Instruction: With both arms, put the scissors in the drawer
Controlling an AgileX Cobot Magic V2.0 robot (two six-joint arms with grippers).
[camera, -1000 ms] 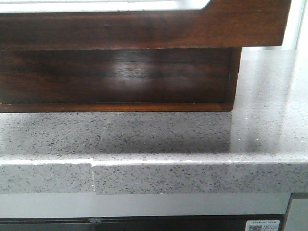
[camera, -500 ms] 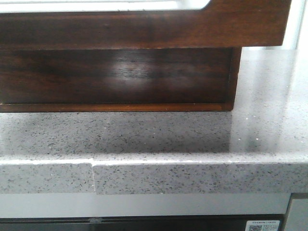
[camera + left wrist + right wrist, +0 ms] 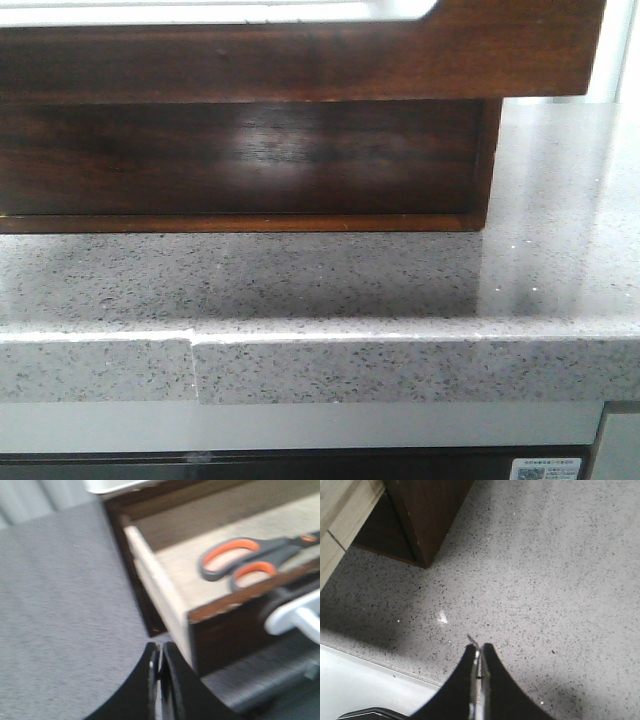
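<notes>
The drawer (image 3: 300, 60) is pulled out over the counter; its dark reddish-brown front has a wide cutout along the top edge showing whitish inside. In the left wrist view the drawer (image 3: 160, 590) stands open, and the scissors (image 3: 250, 560), grey with orange-lined handles, lie flat on its pale floor. My left gripper (image 3: 160, 652) is shut and empty, just outside the drawer's corner. My right gripper (image 3: 479, 650) is shut and empty, above the grey speckled countertop (image 3: 545, 580), apart from the cabinet. Neither gripper shows in the front view.
The dark wooden cabinet body (image 3: 250, 160) stands on the speckled countertop (image 3: 400, 280), its corner in the right wrist view (image 3: 427, 515). A blurred white and black part (image 3: 295, 620) sits against the drawer's front. The counter's front edge (image 3: 320, 340) runs across the front view.
</notes>
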